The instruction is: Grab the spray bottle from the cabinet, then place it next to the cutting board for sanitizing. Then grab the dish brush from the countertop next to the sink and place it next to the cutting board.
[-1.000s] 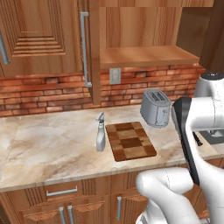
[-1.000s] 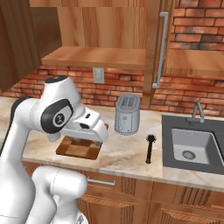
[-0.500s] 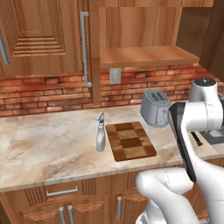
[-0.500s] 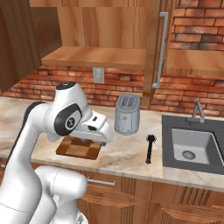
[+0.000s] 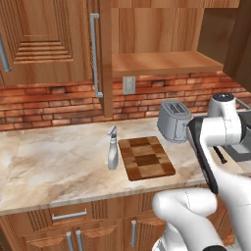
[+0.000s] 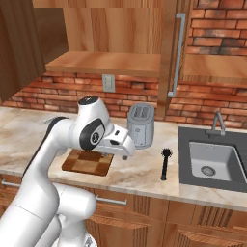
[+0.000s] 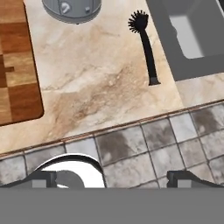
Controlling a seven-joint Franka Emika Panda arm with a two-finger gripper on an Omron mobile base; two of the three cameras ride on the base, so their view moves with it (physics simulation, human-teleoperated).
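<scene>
Cutting board [image 7: 17, 65] cut off at left edge of hand view. Gripper [image 7: 113, 177] spread wide, holding nothing. Dish brush [image 7: 145, 43] upper centre, beside sink [image 7: 175, 61]. Spray bottle [image 5: 112, 154] standing centre-left, beside board.

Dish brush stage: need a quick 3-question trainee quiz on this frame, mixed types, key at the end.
1. True or false: the spray bottle stands upright on the countertop beside the cutting board.
2. Multiple choice: the dish brush lies A) in the sink, B) on the countertop between toaster and sink, C) on the cutting board.
3. Fill in: the hand is ____, holding nothing.

Key: 1 true. 2 B. 3 open.
</scene>
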